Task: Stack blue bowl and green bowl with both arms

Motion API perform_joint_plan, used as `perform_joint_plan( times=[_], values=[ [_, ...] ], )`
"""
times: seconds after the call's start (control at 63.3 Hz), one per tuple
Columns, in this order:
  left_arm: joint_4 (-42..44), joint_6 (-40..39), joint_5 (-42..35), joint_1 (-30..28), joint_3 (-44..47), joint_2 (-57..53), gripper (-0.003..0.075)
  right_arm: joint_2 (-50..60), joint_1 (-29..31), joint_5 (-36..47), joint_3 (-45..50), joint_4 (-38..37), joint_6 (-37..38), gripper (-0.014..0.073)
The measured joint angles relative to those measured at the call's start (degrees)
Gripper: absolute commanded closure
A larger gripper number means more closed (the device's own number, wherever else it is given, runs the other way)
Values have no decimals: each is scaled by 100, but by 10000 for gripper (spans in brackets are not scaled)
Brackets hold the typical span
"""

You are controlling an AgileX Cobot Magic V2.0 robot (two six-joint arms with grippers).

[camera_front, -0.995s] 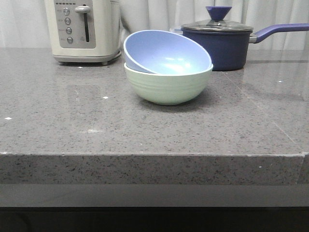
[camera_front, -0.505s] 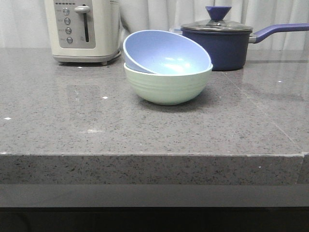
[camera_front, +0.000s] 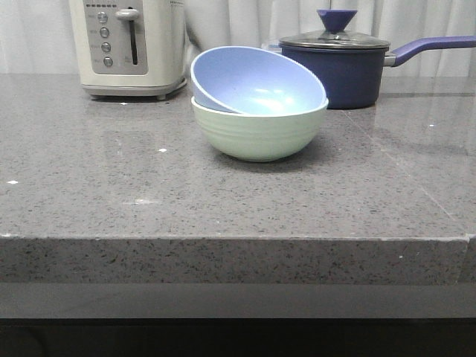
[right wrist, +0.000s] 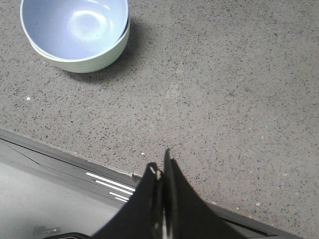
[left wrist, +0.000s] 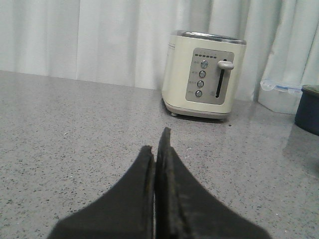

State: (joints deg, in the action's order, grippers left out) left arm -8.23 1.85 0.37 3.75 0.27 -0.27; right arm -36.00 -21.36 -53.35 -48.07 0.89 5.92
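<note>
Nothing on the bench (camera_front: 111,208) has shifted in any way that matters since the earlier front frames: the bowls sit where they were, give or take a hair of jitter, and no arm enters the front view. That stillness suggests the stacking is essentially done, with both arms drawn back. Nearest, the right claw (right wrist: 162,172) hangs at the lower middle of its wrist view, above the bench's front edge, its fingers pressed together on nothing; the left claw (left wrist: 157,149) is likewise closed and empty at the bottom centre of its own view. Further off, at the centre of the front frame, the green bowl (camera_front: 256,134) stands upright on the bench and the blue bowl (camera_front: 256,82) rests inside it, tilted so its opening faces the camera rather than nesting level. Behind them are a cream toaster (camera_front: 126,44) at the upper left and a navy lidded saucepan (camera_front: 335,67) at the upper right. Small marks above the toaster's buttons are too fine to read; no brand shows.
</note>
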Motion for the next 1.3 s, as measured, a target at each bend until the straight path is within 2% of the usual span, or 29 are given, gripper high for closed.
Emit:
perform_joint_plan(
  times=[0.553, 0.679, 0.837, 0.948, 1.042, 1.295],
  values=[
    [0, 0, 0, 0, 0, 0, 740, 36, 0, 0, 23, -31, 0, 657],
    [0, 0, 0, 0, 0, 0, 740, 360, 378, 159, 265, -89, -10, 655],
    [0, 0, 0, 0, 0, 0, 740, 1191, 1070, 929, 1065, -1, -494, 654],
    [0, 0, 0, 0, 0, 0, 740, 1845, 1557, 1598, 1846, 368, -1121, 654],
    [0, 0, 0, 0, 0, 0, 740, 2321, 1874, 2179, 2548, 600, -1316, 655],
    [0, 0, 0, 0, 0, 0, 740, 3448, 2151, 4357, 4215, 700, -1393, 657]
  ],
)
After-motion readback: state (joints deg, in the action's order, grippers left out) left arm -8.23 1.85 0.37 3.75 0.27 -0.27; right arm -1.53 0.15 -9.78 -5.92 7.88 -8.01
